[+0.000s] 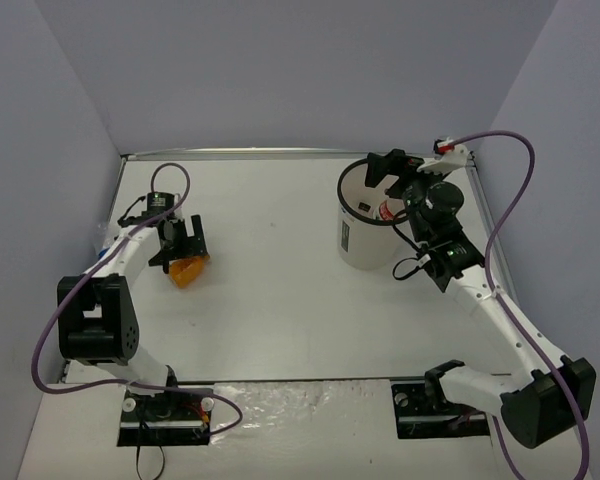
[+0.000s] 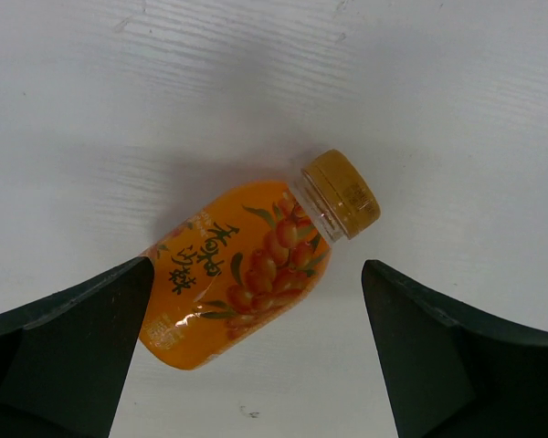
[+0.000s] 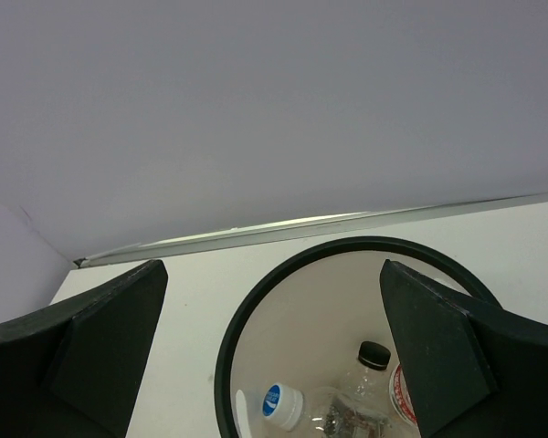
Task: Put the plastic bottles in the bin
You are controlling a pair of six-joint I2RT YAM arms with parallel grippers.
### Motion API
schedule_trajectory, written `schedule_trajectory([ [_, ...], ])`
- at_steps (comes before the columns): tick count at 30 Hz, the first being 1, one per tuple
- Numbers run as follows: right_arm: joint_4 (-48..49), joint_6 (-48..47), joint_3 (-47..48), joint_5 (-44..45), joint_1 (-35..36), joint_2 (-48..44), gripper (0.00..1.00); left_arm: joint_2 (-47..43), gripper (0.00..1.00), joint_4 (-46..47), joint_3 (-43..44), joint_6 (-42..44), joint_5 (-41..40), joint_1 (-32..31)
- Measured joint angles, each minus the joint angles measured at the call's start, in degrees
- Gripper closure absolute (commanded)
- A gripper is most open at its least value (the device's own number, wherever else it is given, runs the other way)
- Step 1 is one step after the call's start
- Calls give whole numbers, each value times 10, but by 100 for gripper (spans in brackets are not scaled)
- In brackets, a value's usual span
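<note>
An orange bottle [image 2: 242, 278] with an orange cap lies on its side on the white table, at the left in the top view [image 1: 188, 270]. My left gripper [image 2: 256, 269] is open just above it, one finger on each side of it and neither touching; it shows in the top view [image 1: 180, 243]. The white bin [image 1: 365, 245] with a black rim [image 3: 230, 342] stands at the back right. My right gripper [image 3: 272, 269] is open and empty above the bin's mouth [image 1: 385, 165]. Inside lie a blue-capped clear bottle [image 3: 281, 406], a black-capped clear bottle [image 3: 374, 354] and a red-labelled one [image 3: 400, 401].
Grey walls enclose the table on the left, back and right, with a metal strip [image 3: 329, 224] along the back edge. The right arm's purple cable [image 1: 510, 190] loops beside the bin. Both arm bases sit at the near edge.
</note>
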Motion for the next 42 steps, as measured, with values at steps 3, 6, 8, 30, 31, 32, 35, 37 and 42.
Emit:
schedule_trajectory([
  [3, -5, 4, -8, 0, 0, -18, 0, 14, 3, -15, 0, -5, -14, -4],
  [6, -12, 6, -10, 0, 0, -36, 0, 16, 3, -26, -1, -10, -25, -13],
  [8, -19, 8, -10, 0, 0, -44, 0, 12, 3, -25, -5, -15, -29, -25],
  [30, -160, 38, -46, 1, 0, -255, 0, 58, 72, -43, -1, -53, -72, -81],
  [31, -165, 39, -46, 1, 0, -262, 0, 59, 80, -41, 1, -55, -71, -81],
  [32, -170, 40, -46, -2, 0, -268, 0, 60, 82, -40, 2, -58, -70, -81],
  [35, -190, 38, -46, -45, -2, -268, 0, 54, 89, -35, -1, -62, -53, -82],
  [37, -202, 38, -48, -88, -3, -256, 0, 35, 90, -20, -13, -62, -36, -85],
  [42, -194, 58, -105, -174, 6, -219, 0, -71, 92, 31, -65, -37, 26, -138],
])
